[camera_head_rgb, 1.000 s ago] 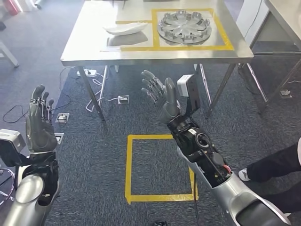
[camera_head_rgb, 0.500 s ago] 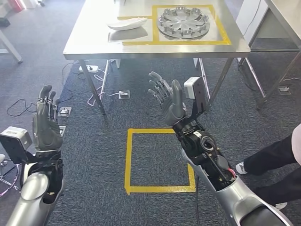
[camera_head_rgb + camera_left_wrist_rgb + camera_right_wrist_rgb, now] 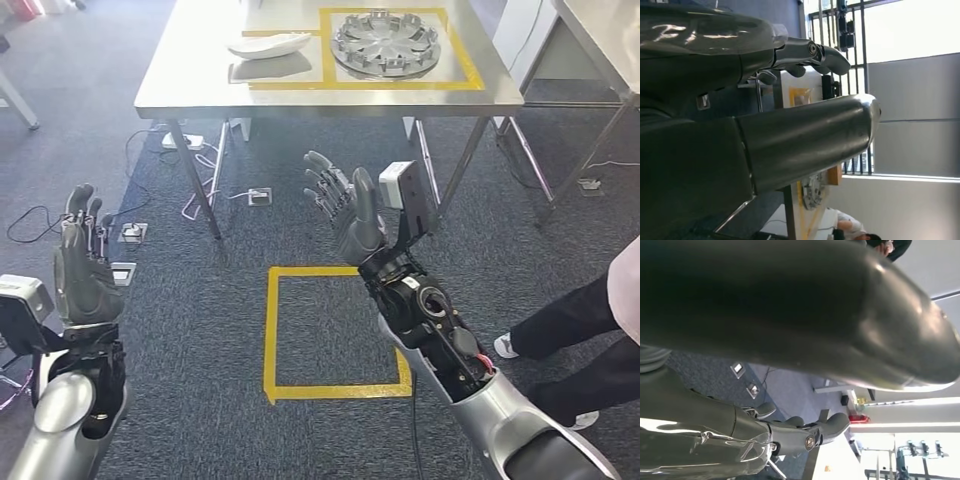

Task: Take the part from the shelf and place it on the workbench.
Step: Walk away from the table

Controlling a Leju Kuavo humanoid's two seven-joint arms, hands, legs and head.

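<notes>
A steel workbench (image 3: 196, 70) stands ahead of me in the head view, marked with yellow tape. On it lie a white curved part (image 3: 269, 45) and, inside a taped square, a round grey ribbed disc (image 3: 386, 41). My left hand (image 3: 84, 270) is raised at the lower left, fingers upright and apart, holding nothing. My right hand (image 3: 343, 208) is lifted in front of the bench's near edge, palm turned left, fingers spread and empty. In the left wrist view my left hand (image 3: 791, 115) shows its thick thumb and fingers apart. The right wrist view has my right hand (image 3: 798, 390) equally empty.
A yellow taped square (image 3: 336, 330) marks the dark carpet between me and the bench. Cables and floor sockets (image 3: 260, 196) lie under the bench. A person's legs and shoe (image 3: 562, 335) are at the right. Another table's edge (image 3: 604, 40) is at the far right.
The whole picture has shifted as the camera moved: the bench sits slightly higher in view and so does the taped floor square. Both hands stay raised and empty.
</notes>
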